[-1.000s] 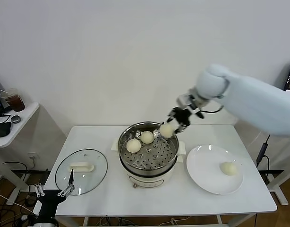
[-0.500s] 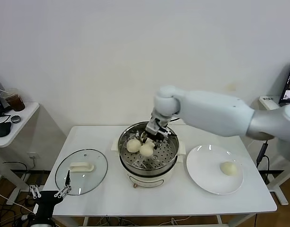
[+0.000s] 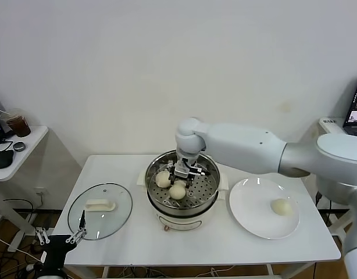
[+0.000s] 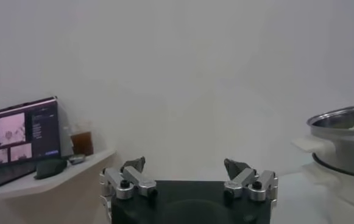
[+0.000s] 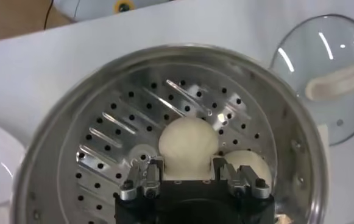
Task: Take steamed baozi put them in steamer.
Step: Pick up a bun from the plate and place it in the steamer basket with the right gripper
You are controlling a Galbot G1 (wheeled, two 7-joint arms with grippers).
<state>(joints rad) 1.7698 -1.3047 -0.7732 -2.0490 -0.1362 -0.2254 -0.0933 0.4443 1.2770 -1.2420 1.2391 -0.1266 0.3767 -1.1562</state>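
Right wrist view shows right end effector (image 5: 187, 176) clamped on a baozi (image 5: 188, 146) inside steamer (image 5: 61, 146); another bun (image 5: 248, 162) beside. Left end effector (image 4: 189, 180) spread wide, empty.

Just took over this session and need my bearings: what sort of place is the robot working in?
Likely an office or lab test corner staged as a kitchen: a plain white table against a bare wall, a steamer and plate on it, and a side desk with a laptop.
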